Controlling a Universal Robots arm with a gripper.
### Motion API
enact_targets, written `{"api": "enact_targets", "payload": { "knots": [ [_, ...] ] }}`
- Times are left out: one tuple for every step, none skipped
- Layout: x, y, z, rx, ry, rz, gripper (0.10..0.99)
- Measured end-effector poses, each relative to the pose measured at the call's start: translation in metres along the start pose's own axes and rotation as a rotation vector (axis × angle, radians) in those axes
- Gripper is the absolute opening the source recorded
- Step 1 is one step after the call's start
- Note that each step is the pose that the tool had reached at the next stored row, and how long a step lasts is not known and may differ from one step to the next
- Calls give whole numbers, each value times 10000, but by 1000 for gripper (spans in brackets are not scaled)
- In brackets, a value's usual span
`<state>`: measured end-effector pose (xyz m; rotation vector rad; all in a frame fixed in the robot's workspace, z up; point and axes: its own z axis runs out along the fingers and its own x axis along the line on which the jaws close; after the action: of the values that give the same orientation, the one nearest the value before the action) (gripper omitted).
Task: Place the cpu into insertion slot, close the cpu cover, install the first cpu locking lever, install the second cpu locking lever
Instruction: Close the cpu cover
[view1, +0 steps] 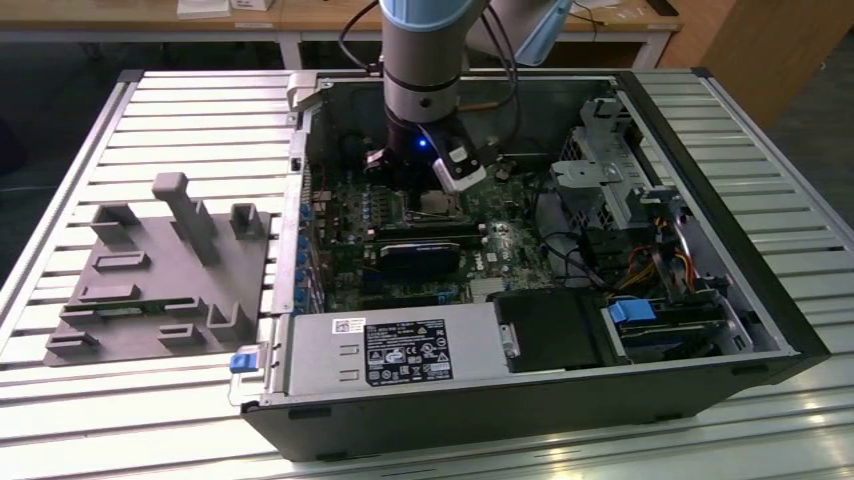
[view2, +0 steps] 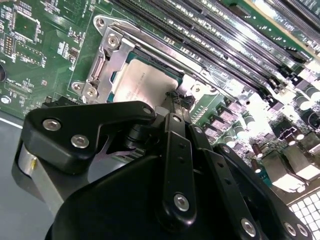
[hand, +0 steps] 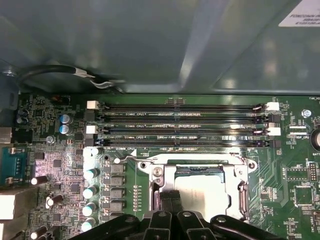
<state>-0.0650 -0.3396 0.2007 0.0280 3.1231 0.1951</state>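
Note:
The cpu (view2: 142, 82) (hand: 202, 195), a dull silver square, lies in the insertion slot (view1: 438, 207) on the green board. The silvery cpu cover (view2: 112, 55) (hand: 159, 173) lies down around it as a frame. A thin wire locking lever (hand: 185, 156) runs along the slot's side nearest the memory slots. My gripper (hand: 169, 201) (view2: 176, 98) (view1: 437, 195) is low over one edge of the slot. Its two black fingers are pressed together, tips at the cover's rim beside the chip. I see nothing held between them. The gripper's black linkage hides part of the slot in both wrist views.
Long black memory slots (hand: 180, 125) (view2: 225, 30) run beside the socket, with the case wall (hand: 150, 40) behind them. Capacitors (hand: 90, 192) stand close to the socket. A black fan block (view1: 414, 255), power supply (view1: 387, 345) and drive cage (view1: 601, 170) crowd the case. A grey fixture (view1: 160, 270) sits outside.

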Motion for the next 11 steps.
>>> {"api": "enact_targets", "payload": {
  "knots": [
    [6, 3, 1, 9, -1, 0, 102],
    [13, 5, 1, 25, -2, 0, 102],
    [17, 5, 1, 58, -2, -1, 102],
    [21, 5, 0, 110, -2, -1, 102],
    [23, 6, 0, 163, -2, -2, 102],
    [25, 8, 1, 213, -4, -1, 102],
    [25, 9, 1, 236, -5, -2, 102],
    [26, 8, 2, 242, -4, -3, 102],
    [26, 8, 2, 244, -3, -4, 102],
    [26, 8, 4, 243, -4, -3, 102],
    [26, 8, 5, 243, -4, -2, 102]
  ]
}}
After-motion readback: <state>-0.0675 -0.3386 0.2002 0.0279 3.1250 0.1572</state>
